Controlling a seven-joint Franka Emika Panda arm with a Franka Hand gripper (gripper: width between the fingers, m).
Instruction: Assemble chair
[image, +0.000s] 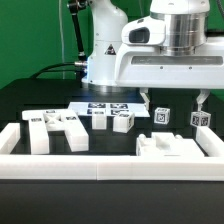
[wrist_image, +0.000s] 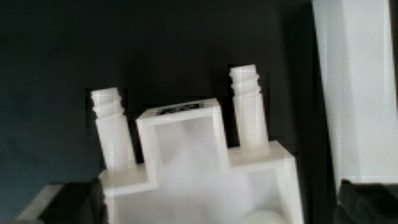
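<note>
Evidently early days: the chair parts (image: 55, 130) lie loose across the tabletop (image: 30, 100), apparently none joined yet, and the hand (image: 176, 103) hangs open, empty, above those on the exterior view's right.

No letters, numbers or brand names are showing legibly anywhere. The small white plastic cube pieces (image: 163, 117) are carrying only black-and-white square pattern tags, as is the thin flat white marker board (image: 106, 104). The white slotted plastic part (wrist_image: 267, 168) is showing one blurred dark tag.
</note>
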